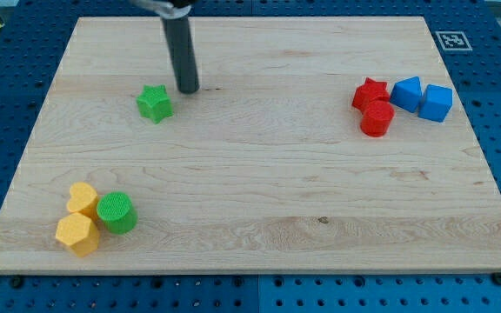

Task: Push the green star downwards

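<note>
Where my tip (189, 89) rests, green star (155, 103) beside

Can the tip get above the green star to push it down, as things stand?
Probably yes. My tip sits just to the right of the green star and slightly above it, with a small gap. Nothing else lies nearby on the board, so the way to the star's top side looks free.

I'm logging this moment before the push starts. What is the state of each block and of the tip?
My tip: down on the board, just to the upper right of the green star, a small gap between.
Green star: lying flat, alone.
Green cylinder: upright, touching the yellow blocks.
Yellow blocks: two, huddled together.
Red star and red cylinder: touching.
Blue blocks: two, side by side.
</note>
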You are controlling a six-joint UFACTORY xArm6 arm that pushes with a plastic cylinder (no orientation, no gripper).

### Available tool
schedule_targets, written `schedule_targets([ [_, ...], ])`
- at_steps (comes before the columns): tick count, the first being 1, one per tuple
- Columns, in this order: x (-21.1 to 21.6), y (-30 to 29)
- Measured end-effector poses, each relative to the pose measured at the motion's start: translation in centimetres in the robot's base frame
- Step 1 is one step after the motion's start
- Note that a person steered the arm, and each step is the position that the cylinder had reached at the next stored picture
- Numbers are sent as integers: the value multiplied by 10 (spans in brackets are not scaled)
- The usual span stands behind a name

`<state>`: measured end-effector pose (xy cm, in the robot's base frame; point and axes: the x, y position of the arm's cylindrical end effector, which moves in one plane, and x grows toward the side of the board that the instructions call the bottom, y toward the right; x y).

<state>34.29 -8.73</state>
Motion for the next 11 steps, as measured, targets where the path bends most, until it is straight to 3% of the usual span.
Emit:
schedule_targets([
  [1,-12,3],
  [2,24,-29],
  [4,118,-19],
  [6,60,-19],
  [8,29,-57],
  [10,101,-44],
  [11,103,-38],
])
